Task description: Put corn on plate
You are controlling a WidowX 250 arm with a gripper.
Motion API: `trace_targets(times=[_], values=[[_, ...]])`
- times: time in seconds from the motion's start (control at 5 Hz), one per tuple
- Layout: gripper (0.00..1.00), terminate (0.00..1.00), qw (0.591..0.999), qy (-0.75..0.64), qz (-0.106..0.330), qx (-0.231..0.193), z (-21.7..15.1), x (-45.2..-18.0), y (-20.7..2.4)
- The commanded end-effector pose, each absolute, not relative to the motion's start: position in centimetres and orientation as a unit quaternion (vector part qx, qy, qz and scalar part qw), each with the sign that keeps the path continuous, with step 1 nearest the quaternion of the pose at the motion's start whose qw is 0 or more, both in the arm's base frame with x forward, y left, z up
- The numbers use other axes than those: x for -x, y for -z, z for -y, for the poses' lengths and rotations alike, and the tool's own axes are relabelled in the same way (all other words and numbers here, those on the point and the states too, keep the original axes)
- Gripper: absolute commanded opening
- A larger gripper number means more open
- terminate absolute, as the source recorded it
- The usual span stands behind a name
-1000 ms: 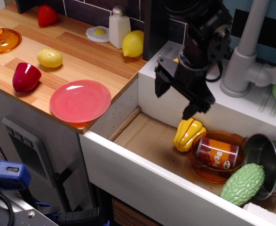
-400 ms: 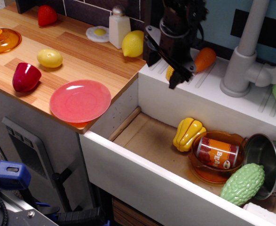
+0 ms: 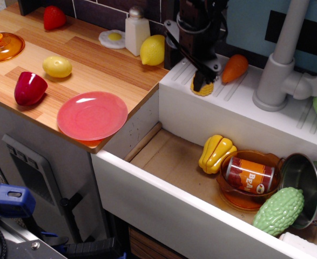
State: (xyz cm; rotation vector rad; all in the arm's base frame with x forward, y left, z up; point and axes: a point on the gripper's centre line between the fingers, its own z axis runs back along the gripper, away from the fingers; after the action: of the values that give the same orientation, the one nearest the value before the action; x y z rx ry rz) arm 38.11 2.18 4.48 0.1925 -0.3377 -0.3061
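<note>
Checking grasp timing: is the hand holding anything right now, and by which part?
Cannot tell. The hand is down over the corn on the sink ledge, hiding its top; closure isn't visible.

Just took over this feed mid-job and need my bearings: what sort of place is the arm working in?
Most likely a toy play kitchen. A wooden counter meets a white sink basin with a grey faucet, and plastic pretend food lies about, such as the fried egg and the corn under the hand.
</note>
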Motion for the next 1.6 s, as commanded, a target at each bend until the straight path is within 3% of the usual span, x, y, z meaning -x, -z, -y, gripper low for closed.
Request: trace_targets(times=[0.0,0.8,1.0,1.2,1.4], values=[[1.0,0.0,0.963,0.177,0.192,-0.074,-2.5,-40.1,-5.0],[1.0,0.0,0.951,0.216,0.213,-0.057,-2.0,-42.0,-3.7],[0.0,0.0,0.953,0.212,0.211,-0.052,-1.6,-42.8,-3.9],[0.0,0.0,0.954,0.213,0.203,-0.047,-1.4,-42.9,-4.5],[0.0,0.0,0.961,0.201,0.179,-0.07,-2.0,-41.0,-6.2]])
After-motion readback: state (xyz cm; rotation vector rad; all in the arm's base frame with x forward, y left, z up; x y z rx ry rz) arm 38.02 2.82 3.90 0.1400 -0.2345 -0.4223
